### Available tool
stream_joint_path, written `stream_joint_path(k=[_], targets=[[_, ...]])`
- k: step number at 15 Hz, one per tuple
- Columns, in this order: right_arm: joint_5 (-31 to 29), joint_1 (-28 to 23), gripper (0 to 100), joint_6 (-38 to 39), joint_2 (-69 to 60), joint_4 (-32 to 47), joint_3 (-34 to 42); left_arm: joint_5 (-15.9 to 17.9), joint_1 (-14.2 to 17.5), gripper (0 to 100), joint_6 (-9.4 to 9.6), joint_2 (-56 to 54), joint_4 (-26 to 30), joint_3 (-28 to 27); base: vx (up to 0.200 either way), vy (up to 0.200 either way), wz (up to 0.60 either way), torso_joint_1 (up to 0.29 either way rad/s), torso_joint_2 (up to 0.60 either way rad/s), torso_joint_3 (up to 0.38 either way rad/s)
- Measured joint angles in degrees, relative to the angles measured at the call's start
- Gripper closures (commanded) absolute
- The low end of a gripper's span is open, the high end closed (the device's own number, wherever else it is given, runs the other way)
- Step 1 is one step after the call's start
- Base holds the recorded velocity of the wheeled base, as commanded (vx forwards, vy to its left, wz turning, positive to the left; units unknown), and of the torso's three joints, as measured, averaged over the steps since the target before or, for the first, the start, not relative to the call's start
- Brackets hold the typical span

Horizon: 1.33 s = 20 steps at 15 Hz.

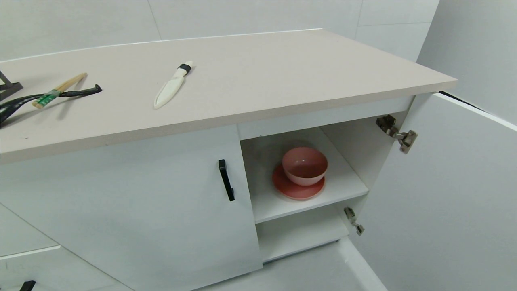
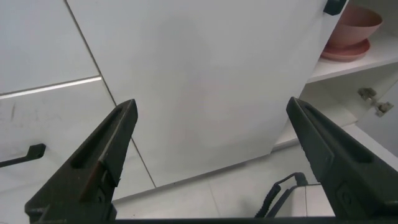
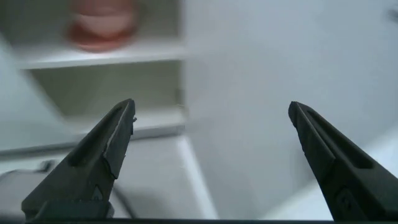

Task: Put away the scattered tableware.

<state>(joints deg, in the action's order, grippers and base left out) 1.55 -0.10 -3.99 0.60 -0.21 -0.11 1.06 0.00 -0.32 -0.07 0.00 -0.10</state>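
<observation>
A pink bowl [image 1: 305, 163] sits on a red plate [image 1: 298, 190] on the upper shelf [image 1: 347, 182] of the open cabinet. On the countertop [image 1: 262, 72] lie wooden chopsticks [image 1: 60, 89], a black utensil [image 1: 76, 93] crossing them, and a white sheathed knife [image 1: 171, 87]. My left gripper [image 2: 211, 106] is open and holds nothing; it is low in front of the closed cabinet door, with the bowl [image 2: 354, 25] and plate [image 2: 348, 51] off to one side. My right gripper [image 3: 211, 107] is open too, below the shelf that holds the blurred bowl [image 3: 102, 15].
The right cabinet door [image 1: 452, 194] stands swung wide open on its hinges [image 1: 398, 131]. The left door [image 1: 141, 210] is closed and has a black handle [image 1: 226, 180]. A lower shelf [image 1: 299, 234] is bare. A black stand [image 1: 8, 87] pokes in at the counter's far left.
</observation>
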Motion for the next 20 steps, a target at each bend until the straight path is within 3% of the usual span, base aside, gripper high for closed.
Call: stream_joint_path(k=[10,13,20], targets=[[-0.4,-0.1,0,4.0,-0.8,0.3,0.0,-0.4,0.0,0,0.07,0.0,0.0,0.0,-0.2,0.0,0.0,0.004,0.0,0.003],[-0.4,-0.1,0,4.3,-0.8,0.3,0.0,-0.5,0.0,0,0.27,0.0,0.0,0.0,-0.2,-0.2,0.0,0.004,0.0,0.001],[-0.4,-0.1,0,4.2,-0.8,0.3,0.1,-0.5,0.0,0,0.39,0.0,0.0,0.0,0.0,-0.2,0.0,0.004,0.0,0.0]])
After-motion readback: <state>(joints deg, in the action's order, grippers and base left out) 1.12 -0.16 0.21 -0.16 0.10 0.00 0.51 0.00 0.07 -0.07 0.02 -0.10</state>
